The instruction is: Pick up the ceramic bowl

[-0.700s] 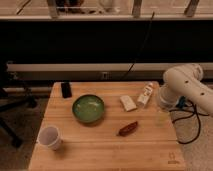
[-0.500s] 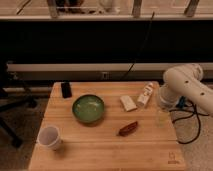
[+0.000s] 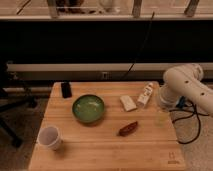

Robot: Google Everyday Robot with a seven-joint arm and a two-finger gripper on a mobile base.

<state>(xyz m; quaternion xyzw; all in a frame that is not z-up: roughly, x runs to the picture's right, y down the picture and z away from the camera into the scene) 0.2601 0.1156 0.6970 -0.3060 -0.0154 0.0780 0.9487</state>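
Observation:
The ceramic bowl point(image 3: 88, 108) is round, shallow and glossy green with a darker rim. It sits upright on the wooden table point(image 3: 100, 150), left of the middle. My white arm point(image 3: 182, 87) reaches in from the right. The gripper point(image 3: 161, 118) hangs high over the table's right edge, well to the right of the bowl and apart from it. It holds nothing that I can see.
A white cup point(image 3: 50, 136) stands at the front left. A black flat object point(image 3: 66, 89) lies at the back left. A white block point(image 3: 128, 103), a white packet point(image 3: 145, 94) and a reddish-brown item point(image 3: 128, 129) lie between the bowl and the gripper. Cables hang off the right side.

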